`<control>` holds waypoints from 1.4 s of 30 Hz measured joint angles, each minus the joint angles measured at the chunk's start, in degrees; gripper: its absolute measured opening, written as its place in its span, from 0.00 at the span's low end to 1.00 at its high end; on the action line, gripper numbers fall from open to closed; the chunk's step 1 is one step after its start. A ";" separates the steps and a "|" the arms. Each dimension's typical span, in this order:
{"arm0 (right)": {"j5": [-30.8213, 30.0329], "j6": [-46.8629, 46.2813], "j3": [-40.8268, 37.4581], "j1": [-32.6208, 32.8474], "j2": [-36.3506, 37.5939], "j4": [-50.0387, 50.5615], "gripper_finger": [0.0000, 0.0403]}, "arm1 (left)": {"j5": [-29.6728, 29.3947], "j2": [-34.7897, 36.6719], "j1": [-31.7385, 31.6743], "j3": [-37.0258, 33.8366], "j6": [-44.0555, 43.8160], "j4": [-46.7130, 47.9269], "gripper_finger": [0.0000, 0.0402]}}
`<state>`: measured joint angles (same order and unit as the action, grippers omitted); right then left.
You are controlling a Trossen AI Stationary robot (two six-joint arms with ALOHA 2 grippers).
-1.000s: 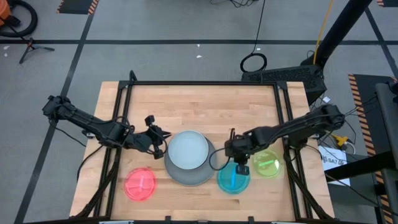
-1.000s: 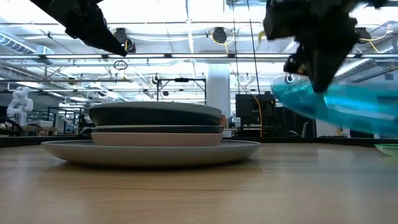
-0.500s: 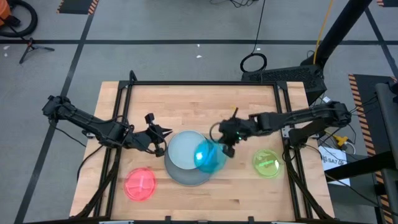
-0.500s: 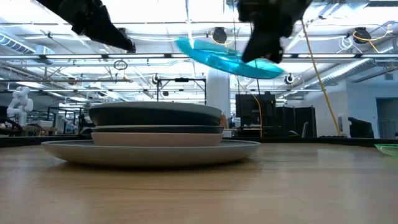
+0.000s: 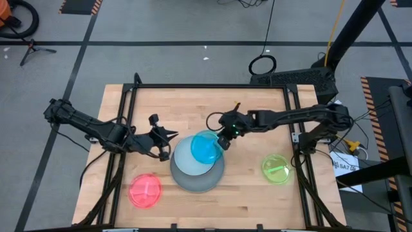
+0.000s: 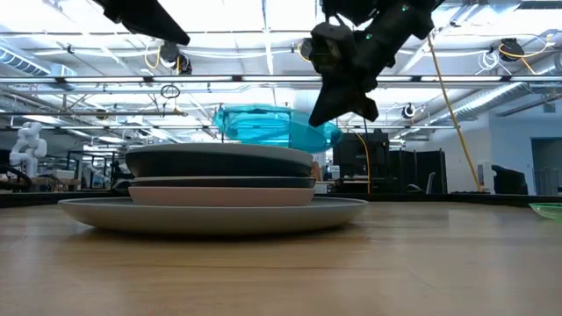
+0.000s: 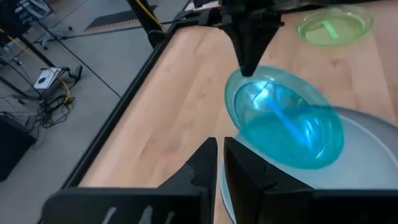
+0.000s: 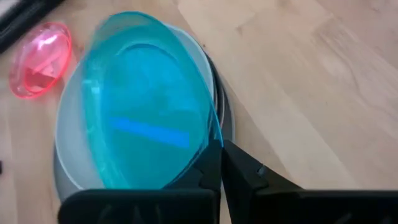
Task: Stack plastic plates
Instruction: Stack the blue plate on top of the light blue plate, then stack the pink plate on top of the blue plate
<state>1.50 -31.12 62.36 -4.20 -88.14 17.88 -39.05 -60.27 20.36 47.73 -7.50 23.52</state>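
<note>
Cyan plate: round, translucent plastic with a raised bar across its middle; pinched at its rim by the right pincer, whose fingers are pressed together on the edge. Held tilted just above the plate stack, directly ahead of that pincer.

Change: half a second ago the cyan plate hung higher and off the stack's edge; it is now lower and more over the centre. A second ago it was beside the green plate.

Plate stack: widest grey plate at the base, a peach-pink plate and a dark teal plate above it, and a pale blue plate on top, all smooth and opaque.

Left pincer: fingers close together, holding nothing, raised just beside the stack on the side opposite the right pincer.

Red plate: translucent, flat on the wooden-plank worktop, well apart from the left pincer.

Green plate: translucent, on the worktop behind the right pincer.
</note>
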 joint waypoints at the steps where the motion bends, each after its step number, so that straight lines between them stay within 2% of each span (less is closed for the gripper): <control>1: -0.11 -0.25 -0.02 -0.14 -0.03 0.13 0.01 | 0.00 0.00 0.00 0.00 0.10 0.41 0.09; 8: -0.06 -0.89 0.00 -0.29 0.08 -2.83 0.10 | 0.00 0.00 -0.04 0.02 0.19 0.84 0.09; 17: 0.02 3.80 0.03 -0.25 0.42 -3.70 0.24 | 0.21 0.00 0.00 0.02 -2.49 1.92 0.09; 21: -1.13 6.76 0.00 1.52 0.36 -2.56 0.26 | 0.50 -0.18 0.00 0.02 -8.14 6.24 0.09; 27: -11.49 12.00 0.00 9.55 0.68 -2.85 0.26 | 3.36 -0.76 1.63 0.02 -24.21 17.49 0.09; 33: -12.37 18.30 0.00 14.84 1.43 -3.42 0.26 | 4.39 -3.66 6.78 0.00 -35.56 21.74 0.09; 37: -15.37 21.37 0.00 15.97 1.90 -2.03 0.26 | 8.26 -6.42 10.07 0.00 -38.77 21.58 0.09; 42: -16.70 25.37 -0.03 15.95 2.94 -1.28 0.26 | 16.45 -10.01 13.61 0.00 -42.82 21.67 0.09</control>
<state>-15.20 -5.75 62.33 11.75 -85.21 16.60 -22.60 -70.28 33.97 47.72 -50.32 45.19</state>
